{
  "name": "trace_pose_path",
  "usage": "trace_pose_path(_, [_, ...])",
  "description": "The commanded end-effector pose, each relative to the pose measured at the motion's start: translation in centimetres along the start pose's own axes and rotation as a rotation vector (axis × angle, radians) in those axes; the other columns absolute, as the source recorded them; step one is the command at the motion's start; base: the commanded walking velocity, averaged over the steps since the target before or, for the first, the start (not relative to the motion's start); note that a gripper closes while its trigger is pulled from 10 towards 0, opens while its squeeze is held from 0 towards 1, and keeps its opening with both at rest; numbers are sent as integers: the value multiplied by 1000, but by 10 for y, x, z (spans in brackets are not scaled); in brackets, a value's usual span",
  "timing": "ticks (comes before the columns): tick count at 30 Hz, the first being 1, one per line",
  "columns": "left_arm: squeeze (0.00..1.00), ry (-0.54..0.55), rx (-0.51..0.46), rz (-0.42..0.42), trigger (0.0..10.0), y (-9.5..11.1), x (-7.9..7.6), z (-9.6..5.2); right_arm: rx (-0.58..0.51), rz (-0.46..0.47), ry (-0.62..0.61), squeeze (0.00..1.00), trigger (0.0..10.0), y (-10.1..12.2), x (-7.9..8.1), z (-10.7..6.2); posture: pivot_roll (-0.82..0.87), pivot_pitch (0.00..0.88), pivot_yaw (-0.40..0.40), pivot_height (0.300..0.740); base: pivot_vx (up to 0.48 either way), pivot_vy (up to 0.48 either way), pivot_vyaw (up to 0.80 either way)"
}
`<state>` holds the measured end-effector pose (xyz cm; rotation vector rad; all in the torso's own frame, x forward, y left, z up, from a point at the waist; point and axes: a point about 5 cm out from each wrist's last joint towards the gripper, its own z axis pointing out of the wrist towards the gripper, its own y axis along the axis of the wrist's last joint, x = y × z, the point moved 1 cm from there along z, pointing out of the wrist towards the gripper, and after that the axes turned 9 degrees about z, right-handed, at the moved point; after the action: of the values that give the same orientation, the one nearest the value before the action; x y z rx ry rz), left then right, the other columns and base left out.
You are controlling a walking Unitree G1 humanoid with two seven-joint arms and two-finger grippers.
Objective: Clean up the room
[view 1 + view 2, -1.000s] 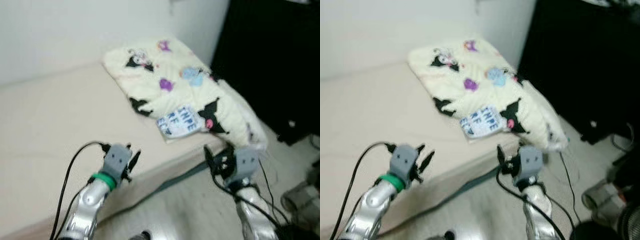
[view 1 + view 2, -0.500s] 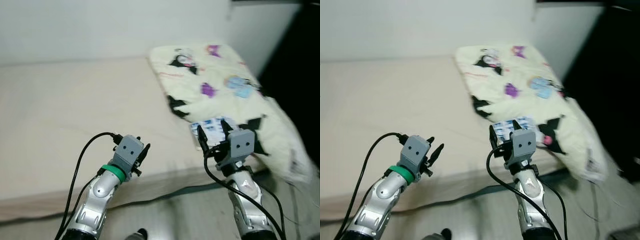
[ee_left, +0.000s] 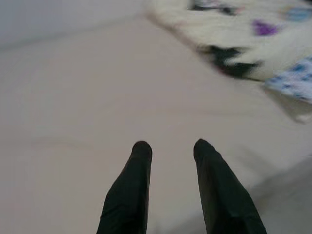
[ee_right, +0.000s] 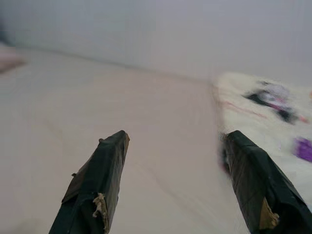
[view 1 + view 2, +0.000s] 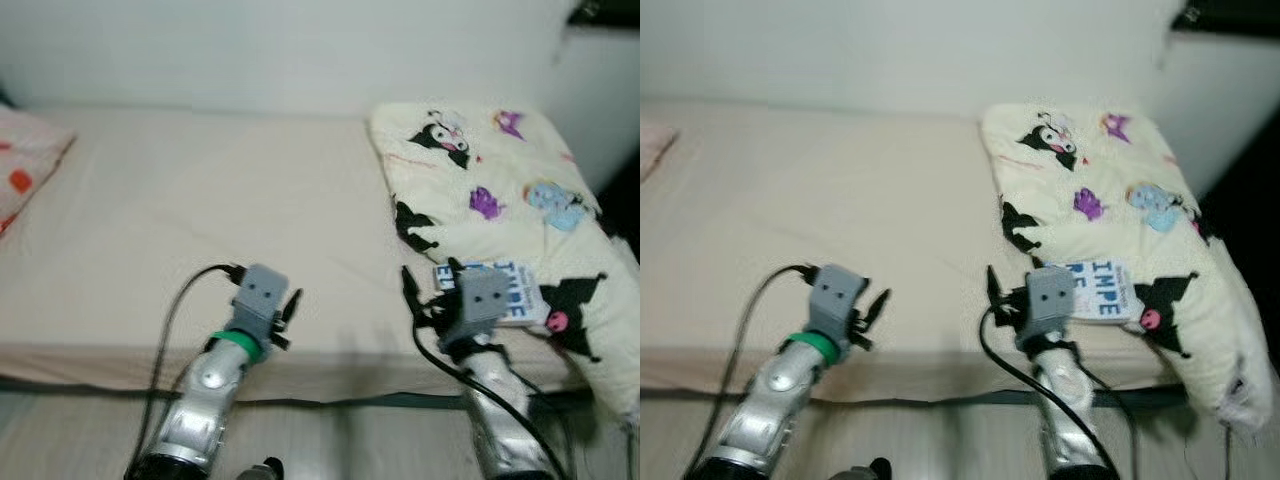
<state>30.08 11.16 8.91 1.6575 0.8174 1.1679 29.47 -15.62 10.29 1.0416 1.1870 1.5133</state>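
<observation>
Bed (image 5: pixel 200 200): plain pale beige sheet, no pattern; wall (image 5: pixel 280 50) behind it white. Blanket (image 5: pixel 480 190): cream, printed with black cartoon figures, purple and light-blue patches, a small pink spot, and at its edge a separate white book (image 5: pixel 500 290) with blue block letters. Pillow (image 5: pixel 25 165): pale pink with orange-red spots; left gripper (image 3: pixel 170 146) fingers black with a green wrist band (image 5: pixel 238 345), grey housings on silver arms.
</observation>
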Motion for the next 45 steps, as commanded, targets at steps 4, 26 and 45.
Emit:
trace_pose_path(4, [0, -16, 16, 0, 10000, -4, -4, 0, 46, 10, -6, 0, 10000, -7, -2, -4, 5, 10, 10, 740, 0, 0, 712])
trace_pose_path(26, [0, -3, 25, 12, 10000, -6, 2, 10, 68, 126, -57, 0, 10000, -14, -5, -7, -6, 16, 18, 740, 0, -30, 387])
trace_pose_path(45, [0, -31, 15, 12, 10000, -6, -4, 13, 84, 141, -61, 0, 10000, -17, -4, -11, -10, 23, 20, 740, 0, -412, 0])
